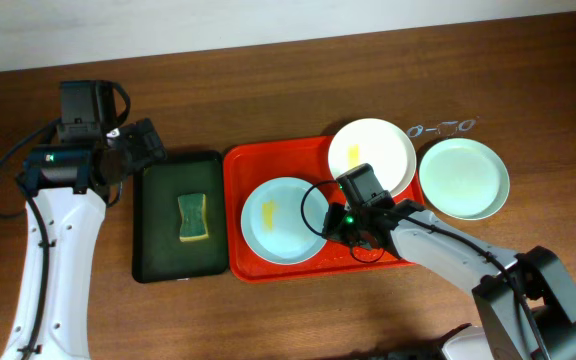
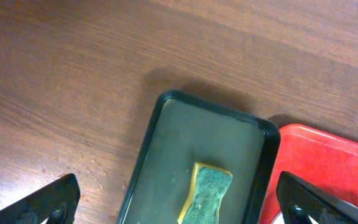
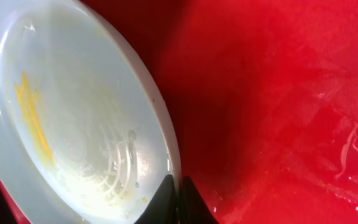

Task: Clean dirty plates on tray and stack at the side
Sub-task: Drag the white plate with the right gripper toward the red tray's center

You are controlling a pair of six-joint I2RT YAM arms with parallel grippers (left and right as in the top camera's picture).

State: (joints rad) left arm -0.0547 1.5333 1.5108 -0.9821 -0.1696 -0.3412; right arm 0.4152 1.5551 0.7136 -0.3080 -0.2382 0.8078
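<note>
Closest to my lens, the right gripper (image 3: 179,198) was clenched on the rim of the blue plate (image 3: 73,118), which I saw lying yellow-smeared in the red tray's (image 1: 268,165) front left corner. The white plate (image 1: 371,152) overhung the red tray's back right corner. The third plate (image 1: 463,178) sat on the table (image 1: 288,70), just off the red tray's right edge. The left gripper (image 1: 148,143) hung spread wide by the green tray's (image 1: 158,250) back left corner; the sponge (image 1: 193,218) lay at its middle.

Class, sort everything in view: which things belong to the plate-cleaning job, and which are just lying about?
Job: red tray; smeared mint plate; cream plate; second mint plate; sponge; dark green tray holding it.
Lying about: glasses-like item on the table behind the plates.
</note>
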